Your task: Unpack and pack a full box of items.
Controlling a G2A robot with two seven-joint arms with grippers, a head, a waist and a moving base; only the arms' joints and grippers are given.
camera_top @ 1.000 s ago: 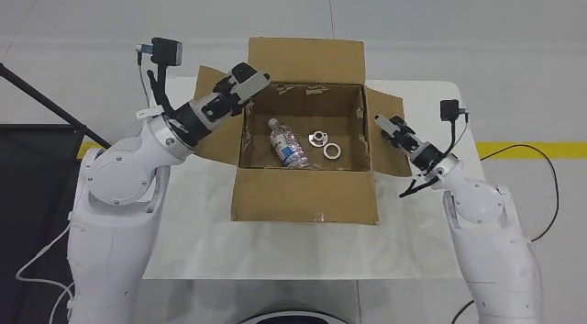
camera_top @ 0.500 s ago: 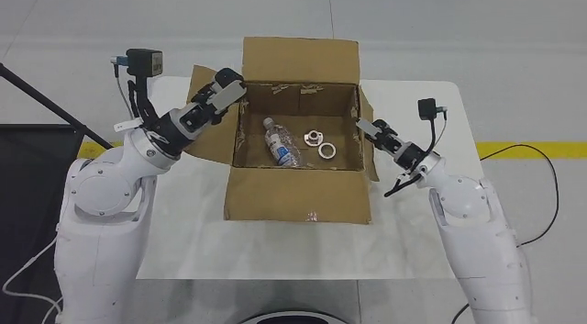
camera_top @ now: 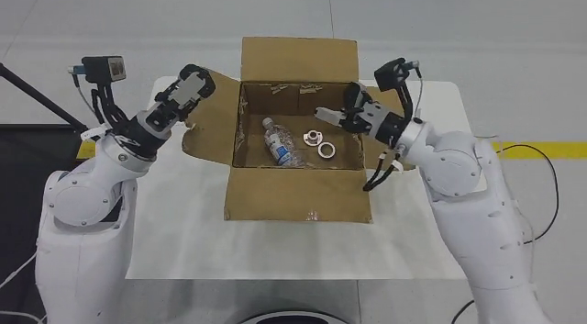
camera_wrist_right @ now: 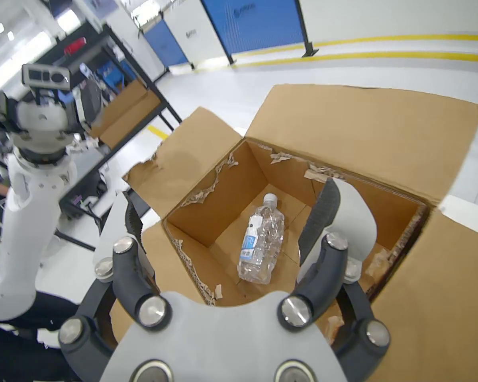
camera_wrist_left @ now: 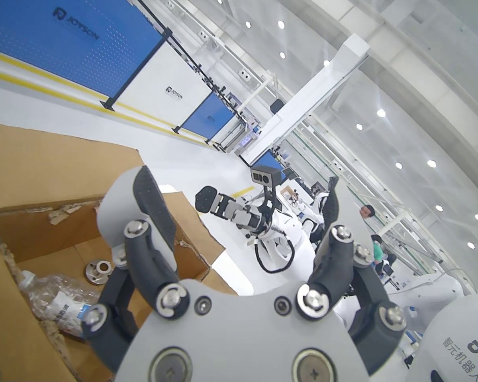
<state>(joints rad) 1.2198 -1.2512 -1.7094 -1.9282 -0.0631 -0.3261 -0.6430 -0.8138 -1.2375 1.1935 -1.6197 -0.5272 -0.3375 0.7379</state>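
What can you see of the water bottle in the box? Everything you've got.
The water bottle is clear, thin plastic, crumpled and dented, apparently empty, with a white screw cap and a white-and-blue label around its middle. It lies on its side on the floor of the open cardboard box, cap toward the box's far wall, body slanting across the floor. Two metal rings lie just beside it; whether they touch it cannot be told. Nothing grips it.
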